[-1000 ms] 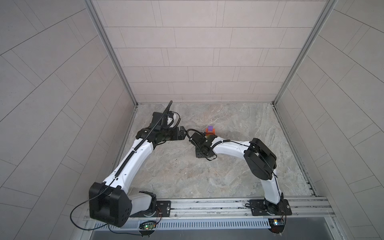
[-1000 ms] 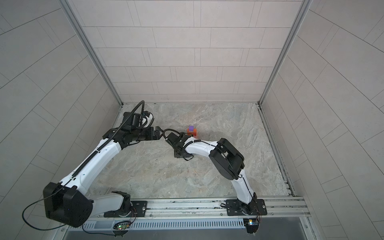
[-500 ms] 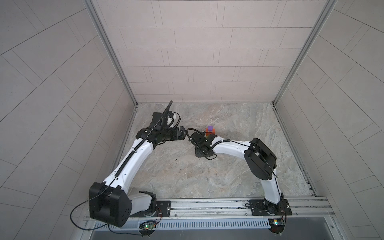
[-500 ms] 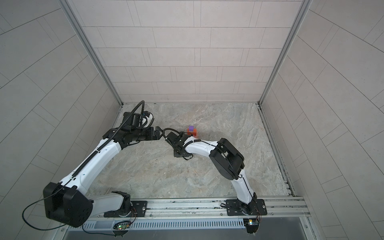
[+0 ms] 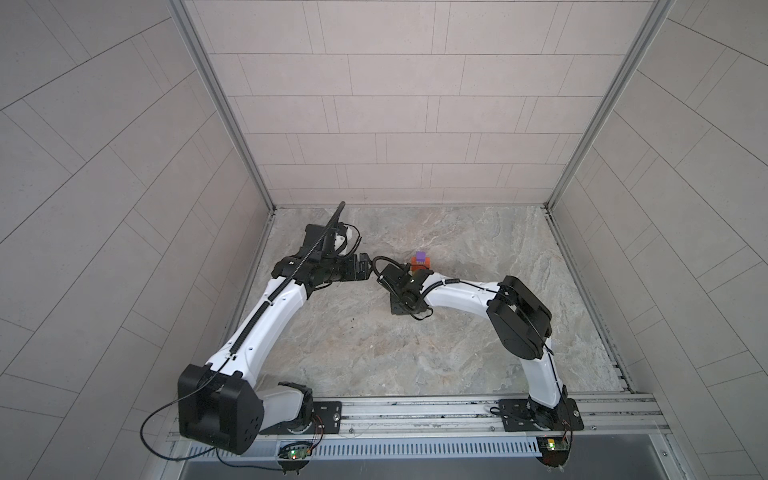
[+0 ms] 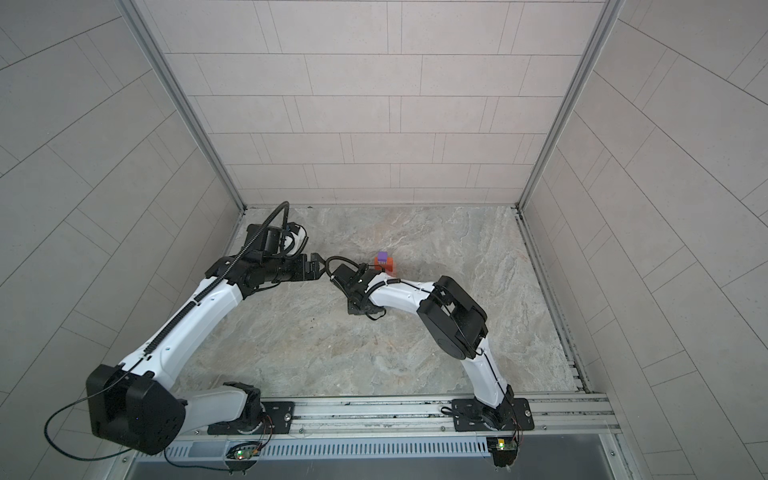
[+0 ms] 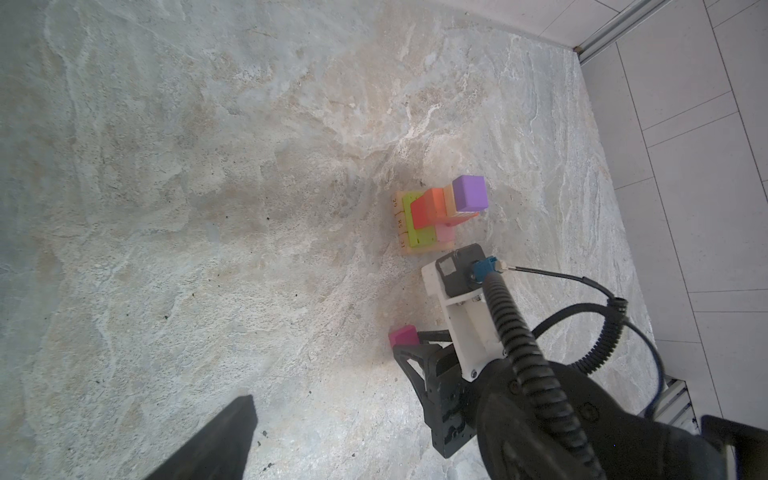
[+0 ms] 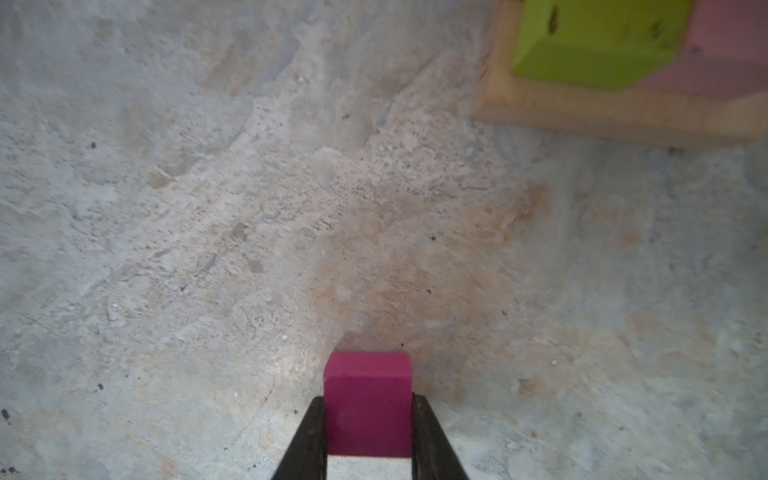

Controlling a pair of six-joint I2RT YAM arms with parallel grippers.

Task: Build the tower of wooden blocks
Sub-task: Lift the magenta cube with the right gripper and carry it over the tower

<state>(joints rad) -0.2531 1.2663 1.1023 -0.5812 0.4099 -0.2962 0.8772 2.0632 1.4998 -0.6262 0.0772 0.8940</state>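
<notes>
The tower stands on the stone floor: tan bars at the base, then green and pink, then orange and red, with a purple cube at the top. It also shows in both top views. My right gripper is shut on a magenta cube low at the floor, a short way from the tower's tan base. The left wrist view shows the same magenta cube. My left gripper hovers open and empty, just left of the right wrist.
The tiled back wall and both side walls close in the floor. The right arm's cable loop hangs near the tower. The metal rail with the arm bases runs along the front edge.
Both arms stay where they were in the top views. The right jaws have drawn in tight on the magenta cube.
</notes>
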